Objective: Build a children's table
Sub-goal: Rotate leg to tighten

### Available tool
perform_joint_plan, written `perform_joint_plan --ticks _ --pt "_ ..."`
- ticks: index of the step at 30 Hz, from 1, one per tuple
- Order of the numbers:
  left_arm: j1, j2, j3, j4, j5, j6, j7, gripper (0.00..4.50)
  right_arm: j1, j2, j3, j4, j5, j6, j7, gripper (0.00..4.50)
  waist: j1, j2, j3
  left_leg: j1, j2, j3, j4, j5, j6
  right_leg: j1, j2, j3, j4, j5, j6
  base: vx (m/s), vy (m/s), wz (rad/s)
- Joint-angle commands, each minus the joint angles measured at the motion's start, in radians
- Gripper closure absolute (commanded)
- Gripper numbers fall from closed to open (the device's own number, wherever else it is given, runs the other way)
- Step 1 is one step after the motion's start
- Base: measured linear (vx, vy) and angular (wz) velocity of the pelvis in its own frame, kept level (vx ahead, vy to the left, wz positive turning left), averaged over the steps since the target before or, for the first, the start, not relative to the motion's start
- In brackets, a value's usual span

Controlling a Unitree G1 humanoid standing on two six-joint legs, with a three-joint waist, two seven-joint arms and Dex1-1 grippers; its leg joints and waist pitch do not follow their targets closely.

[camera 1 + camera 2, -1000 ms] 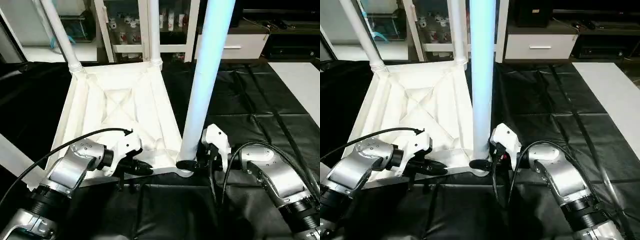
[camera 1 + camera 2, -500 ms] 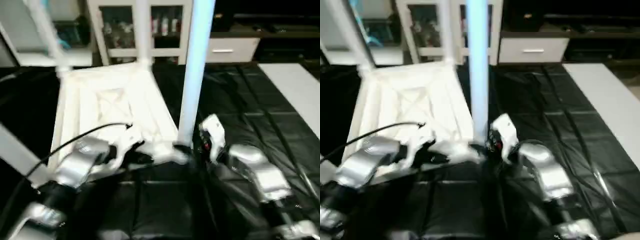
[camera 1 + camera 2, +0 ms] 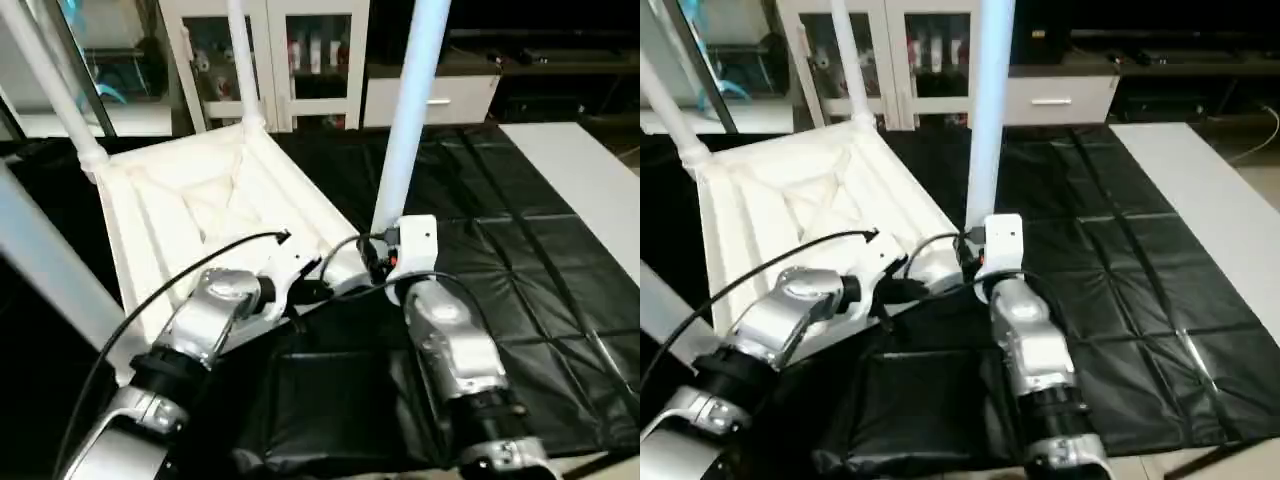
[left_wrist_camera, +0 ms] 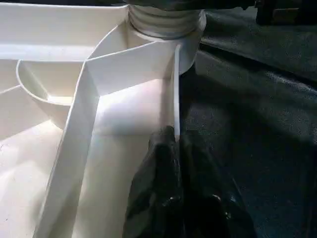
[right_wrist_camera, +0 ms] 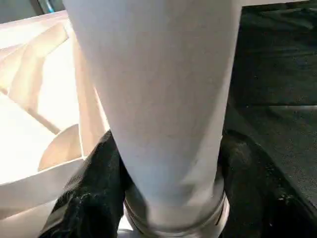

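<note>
Your white tabletop (image 3: 210, 200) lies upside down on the black-covered work table (image 3: 520, 250), ribbed underside up, left of centre. Its round corner sockets are the only containers here, and each one you can see has a leg in it: the far-left leg (image 3: 45, 75), the far leg (image 3: 240, 60) and the near-right leg (image 3: 410, 110) stand upright, and a fourth leg (image 3: 50, 270) crosses the near left edge. Your left gripper (image 4: 176, 144) is pinched together on the thin rim wall of the tabletop, just beside the near-right socket (image 4: 166, 25). Your right gripper (image 5: 171, 163) has its two fingers (image 5: 89, 188) clamped around the near-right leg, just above its socket collar.
</note>
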Motion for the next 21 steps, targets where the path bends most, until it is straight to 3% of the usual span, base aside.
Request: perform_joint_plan --ticks 1,3,5,6,10,12,15,17,18,19,21 --pt "-0.019 -0.002 0.002 -0.001 0.008 -0.018 0.017 4.5 0.007 0.022 0.101 -0.008 0.04 0.002 0.158 1.8 -0.008 0.003 -0.044 0.035 0.075 -0.06 -0.109 -0.622 -0.089 -0.002 -0.051 0.034 -0.085 -0.484 -0.095 0.0 0.0 0.0" --pt "-0.012 0.012 -0.004 -0.008 0.006 -0.02 -0.005 4.5 0.014 0.001 0.12 -0.036 0.043 -0.004 0.214 1.45 -0.007 0.002 -0.047 0.024 0.077 -0.06 -0.111 -0.581 -0.079 0.007 -0.054 0.038 -0.079 -0.447 -0.105 0.0 0.0 0.0" --pt "-0.011 0.015 -0.006 -0.007 0.006 -0.021 -0.011 4.5 0.016 -0.005 0.125 -0.043 0.041 -0.008 0.222 1.43 -0.007 0.001 -0.05 0.015 0.079 -0.056 -0.11 -0.514 -0.066 0.011 -0.056 0.043 -0.072 -0.369 -0.128 0.0 0.0 0.0" --pt "-0.005 0.026 -0.009 -0.014 0.003 -0.022 -0.029 4.5 0.022 -0.027 0.132 -0.062 0.046 0.001 0.253 1.19 -0.007 0.0 -0.05 0.016 0.079 -0.052 -0.109 -0.496 -0.058 0.011 -0.055 0.044 -0.071 -0.354 -0.143 0.0 0.0 0.0" --pt "0.034 0.098 -0.042 -0.073 -0.024 -0.017 -0.173 4.5 0.053 -0.18 0.153 -0.165 0.113 0.082 0.484 0.98 -0.001 0.001 -0.05 0.017 0.082 -0.047 -0.104 -0.455 -0.026 0.018 -0.056 0.047 -0.068 -0.34 -0.16 0.0 0.0 0.0" --pt "0.057 0.14 -0.064 -0.107 -0.048 -0.007 -0.266 4.5 0.069 -0.297 0.186 -0.191 0.095 0.08 0.611 0.74 0.0 -0.003 -0.05 0.013 0.083 -0.046 -0.102 -0.436 -0.02 0.02 -0.055 0.047 -0.064 -0.331 -0.173 0.0 0.0 0.0" --pt "0.068 0.17 -0.08 -0.127 -0.059 -0.002 -0.324 4.5 0.084 -0.373 0.191 -0.207 0.1 0.078 0.718 0.74 0.011 -0.005 -0.054 0.019 0.084 -0.034 -0.092 -0.362 0.004 0.018 -0.057 0.055 -0.057 -0.26 -0.212 0.018 -0.009 0.03" --pt "0.073 0.192 -0.088 -0.137 -0.066 0.007 -0.356 4.5 0.099 -0.431 0.195 -0.225 0.109 0.071 0.797 0.74 0.024 -0.003 -0.058 0.025 0.086 -0.026 -0.086 -0.306 0.021 0.015 -0.055 0.055 -0.051 -0.2 -0.236 0.031 -0.013 0.06" --pt "0.073 0.192 -0.088 -0.137 -0.066 0.007 -0.356 4.5 0.099 -0.431 0.195 -0.225 0.109 0.071 0.797 0.74 0.031 -0.004 -0.061 0.025 0.087 -0.023 -0.083 -0.261 0.032 0.021 -0.051 0.053 -0.043 -0.142 -0.252 0.064 -0.016 0.09" --pt "0.077 0.217 -0.095 -0.15 -0.075 0.019 -0.396 4.5 0.115 -0.497 0.204 -0.247 0.117 0.065 0.876 0.74 0.035 -0.001 -0.064 0.016 0.088 -0.024 -0.082 -0.208 0.049 0.031 -0.05 0.05 -0.032 -0.082 -0.266 0.092 -0.016 0.1" --pt "0.078 0.231 -0.099 -0.159 -0.078 0.024 -0.419 4.5 0.119 -0.532 0.215 -0.25 0.116 0.059 0.907 0.74 0.045 -0.001 -0.07 0.022 0.088 -0.021 -0.073 -0.132 0.078 0.029 -0.045 0.046 -0.019 0.023 -0.281 0.057 0.001 0.02"
